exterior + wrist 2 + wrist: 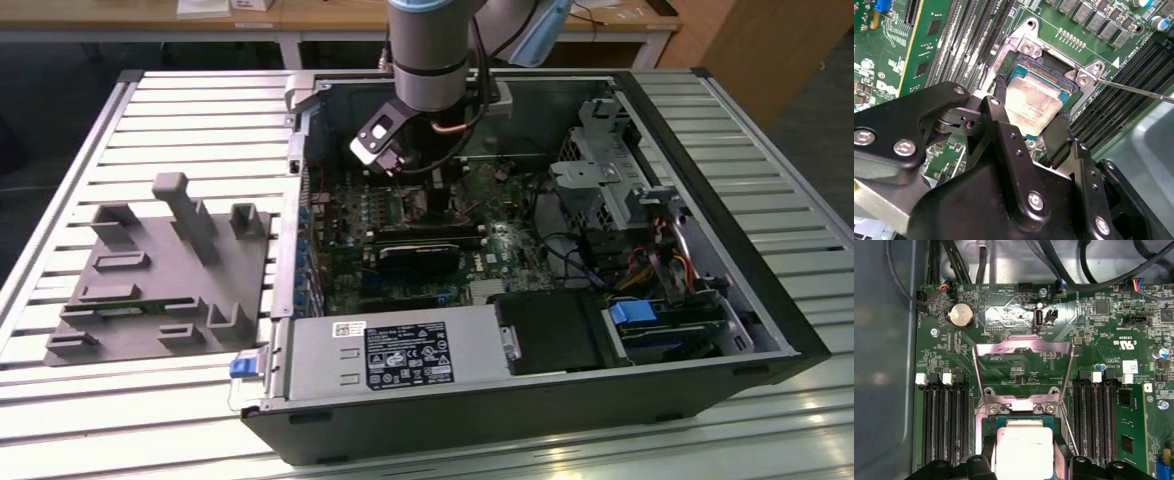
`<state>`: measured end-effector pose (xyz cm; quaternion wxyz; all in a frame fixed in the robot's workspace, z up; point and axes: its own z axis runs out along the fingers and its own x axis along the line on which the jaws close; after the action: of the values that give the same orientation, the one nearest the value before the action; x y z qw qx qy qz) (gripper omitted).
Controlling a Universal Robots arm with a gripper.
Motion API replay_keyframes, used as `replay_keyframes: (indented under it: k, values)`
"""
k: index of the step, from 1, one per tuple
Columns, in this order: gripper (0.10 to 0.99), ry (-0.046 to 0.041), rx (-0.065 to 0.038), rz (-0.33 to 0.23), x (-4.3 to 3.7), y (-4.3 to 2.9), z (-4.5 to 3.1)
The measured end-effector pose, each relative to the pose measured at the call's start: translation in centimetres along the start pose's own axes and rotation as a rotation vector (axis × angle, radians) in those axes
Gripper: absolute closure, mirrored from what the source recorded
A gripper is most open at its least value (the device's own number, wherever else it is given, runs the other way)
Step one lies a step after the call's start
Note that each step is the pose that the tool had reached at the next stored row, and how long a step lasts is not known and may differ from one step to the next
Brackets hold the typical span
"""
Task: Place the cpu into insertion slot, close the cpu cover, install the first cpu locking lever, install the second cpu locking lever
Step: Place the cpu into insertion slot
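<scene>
Room around the cpu [1035, 100] is small. In the second wrist view the gripper [1029, 114] has its two black fingers [1058, 135] pressed on two opposite edges of the cpu, so the tool is closed on it. The cpu is over the slot [1051, 67], inside the silver rim; whether it already sits fully down I cannot tell. A thin metal rod [1134, 91] sticks out from one rim corner, apart from the fingers.

In the first wrist view the cover [1024, 343] stands open, hinged at the slot edge far from the gripper, and board parts are seen through its cut-out. Long black memory slots [944, 425] run close along both sides of the slot. Part of the cpu and of the fingers is cut off by the picture edge there.

In the exterior view the arm [430, 50] goes down into the open case [534, 410], which lies on a slatted table [174, 110]. The arm hides the slot. A grey fixture [160, 270] lies beside the case, at the exterior view's left.
</scene>
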<state>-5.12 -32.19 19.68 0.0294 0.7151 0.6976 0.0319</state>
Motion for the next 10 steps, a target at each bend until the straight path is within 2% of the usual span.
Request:
replay_keyframes:
  k: [3,10]
  values:
    - [0.545,0.0046,0.0,-0.002,0.0,-0.04,0.15]
    - [0.545,0.0052,0.0,-0.003,0.0,-0.2,0.36]
